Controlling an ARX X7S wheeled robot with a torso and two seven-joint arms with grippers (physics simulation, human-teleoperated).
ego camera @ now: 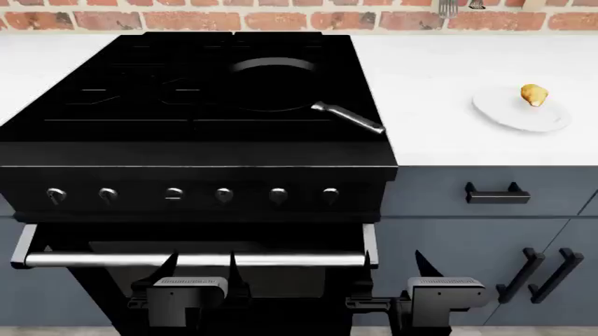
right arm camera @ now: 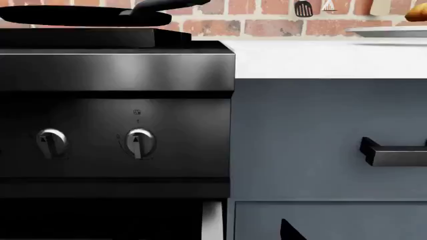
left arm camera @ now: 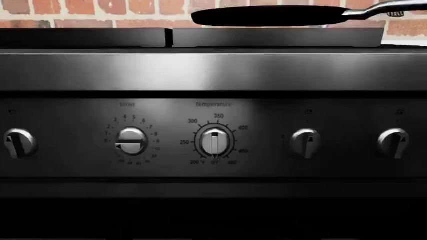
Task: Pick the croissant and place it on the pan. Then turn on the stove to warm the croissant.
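Note:
The croissant (ego camera: 533,94) lies on a round white plate (ego camera: 505,110) on the white counter at the right; its edge also shows in the right wrist view (right arm camera: 418,13). The black pan (ego camera: 271,84) sits on the stove (ego camera: 112,147), its silver handle (ego camera: 351,117) pointing front right. The pan also shows in the left wrist view (left arm camera: 267,15) and in the right wrist view (right arm camera: 87,15). My left gripper (ego camera: 201,264) is open and empty, low before the oven door. My right gripper (ego camera: 453,267) is open and empty before the cabinets, with both fingers showing.
Six silver knobs (ego camera: 224,194) line the stove front above the silver bar handle (ego camera: 187,260). Grey-blue cabinets (ego camera: 439,231) with black handles stand right of the stove. A brick wall (ego camera: 234,17) with hanging utensils runs behind the counter (ego camera: 439,63).

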